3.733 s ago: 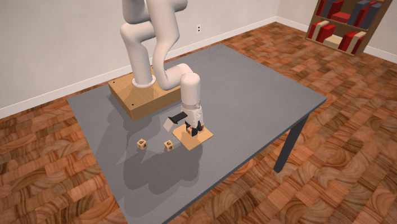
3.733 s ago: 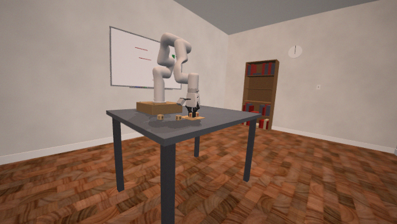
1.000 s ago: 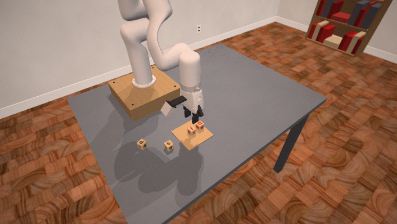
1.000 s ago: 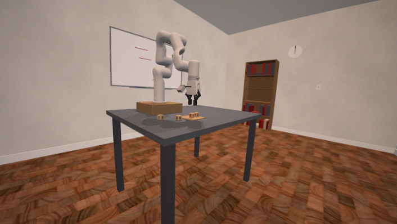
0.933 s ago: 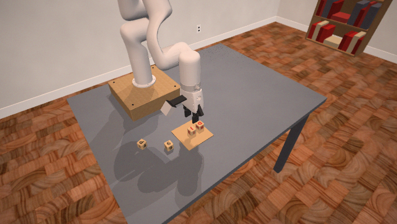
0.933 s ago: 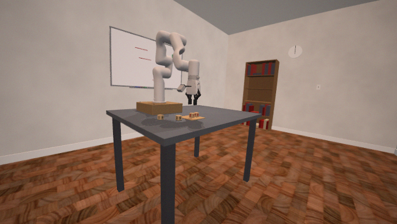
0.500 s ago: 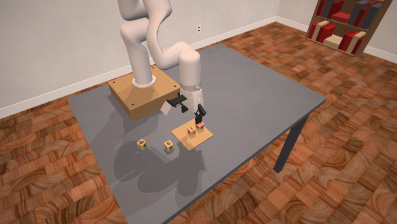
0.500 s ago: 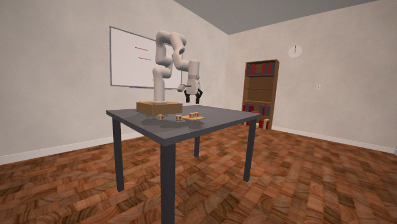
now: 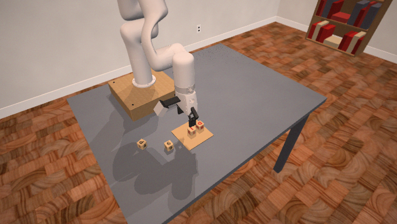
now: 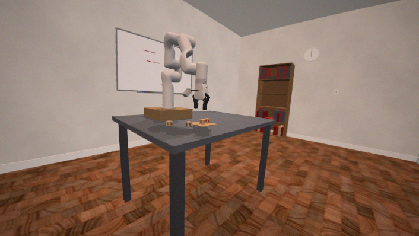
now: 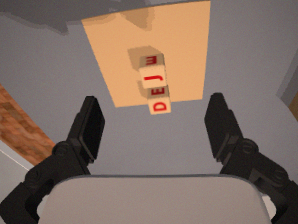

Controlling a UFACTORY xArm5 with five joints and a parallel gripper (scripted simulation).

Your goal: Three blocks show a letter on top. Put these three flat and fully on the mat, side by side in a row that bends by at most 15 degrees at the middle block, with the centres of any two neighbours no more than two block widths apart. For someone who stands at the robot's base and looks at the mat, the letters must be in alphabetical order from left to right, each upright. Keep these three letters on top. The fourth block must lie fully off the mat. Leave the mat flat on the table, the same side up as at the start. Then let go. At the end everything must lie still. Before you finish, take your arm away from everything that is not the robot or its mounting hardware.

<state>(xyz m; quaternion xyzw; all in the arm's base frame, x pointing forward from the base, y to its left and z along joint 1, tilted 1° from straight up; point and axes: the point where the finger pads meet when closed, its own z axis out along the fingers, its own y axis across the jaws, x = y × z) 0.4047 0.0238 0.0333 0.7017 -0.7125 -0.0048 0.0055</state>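
The lettered blocks look small, rigid and light — wooden cubes best pinched across two opposite flat sides, letter kept up. Two of them, block D and block J, sit close together on the mat, while two other blocks lie off it on the table. The gripper hangs above the mat pointing straight down, spread wide and holding nothing — the forearm is vertical.

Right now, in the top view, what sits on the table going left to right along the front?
Block marked with a letter → block marked 6 → mat → block J → block D.
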